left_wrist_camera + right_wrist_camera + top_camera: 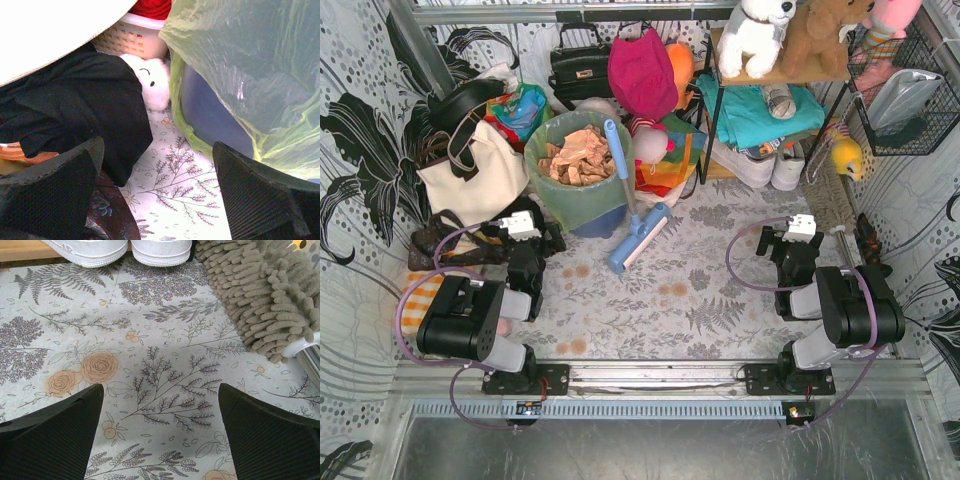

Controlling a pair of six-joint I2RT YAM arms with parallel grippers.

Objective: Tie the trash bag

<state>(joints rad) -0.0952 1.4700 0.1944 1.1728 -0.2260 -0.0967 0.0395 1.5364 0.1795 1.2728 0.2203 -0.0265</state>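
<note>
The trash bag (552,175), thin light-green plastic, lines a blue-grey round bin (590,222) at the back left, its mouth open and folded over the rim. Tan crumpled scraps (580,155) fill it. My left gripper (535,232) hovers low just to the near left of the bin, open and empty. In the left wrist view the trash bag (250,65) drapes over the bin wall (210,117) ahead and to the right of my left gripper (157,146). My right gripper (790,240) is far to the right, open over the bare floral mat (165,375), well apart from the bag.
A blue long-handled brush (632,215) leans on the bin's right side. A cream tote bag (470,178) and dark straps crowd the left. Black cloth (75,105) and a white plush (152,82) lie left of the bin. White shoes (105,250) and a shaggy mop head (260,295) lie ahead of the right gripper.
</note>
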